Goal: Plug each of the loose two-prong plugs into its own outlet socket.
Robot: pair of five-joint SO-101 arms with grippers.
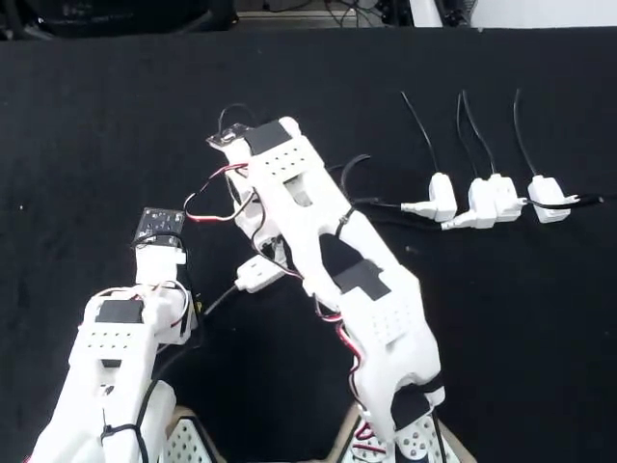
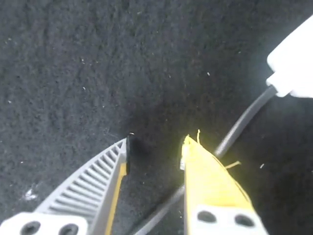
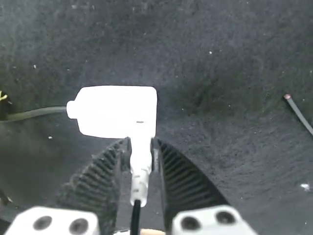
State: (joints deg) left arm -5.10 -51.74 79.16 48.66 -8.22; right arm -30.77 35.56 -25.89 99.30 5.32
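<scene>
Right, the right gripper (image 3: 140, 147) is pinched on the plug (image 3: 140, 166), a slim white plastic stub with a thin black lead trailing back between the ribbed dark pads (image 3: 98, 174). Here's what matters: the plug's long axis runs straight out from the jaws and meets the socket (image 3: 117, 111) square-on, its nose touching the block's long side. The socket is a smooth, round-cornered white block lying crosswise to the plug, with its grey cable (image 3: 34, 113) leaving from one short end. Whether the prongs are in, I can't tell; the joint hides them. So the push looks to go straight along the plug's axis, and a light block on soft cloth may well slide away. The left gripper (image 2: 154, 152) sits near the socket, partly open, one finger grey and ribbed, the other yellow. It straddles that cable low over the fuzzy black cloth (image 1: 96, 116), and looks best placed to brace the socket. Well apart, toward the right in the high view, four white pairs (image 1: 487, 201) look mated already.
</scene>
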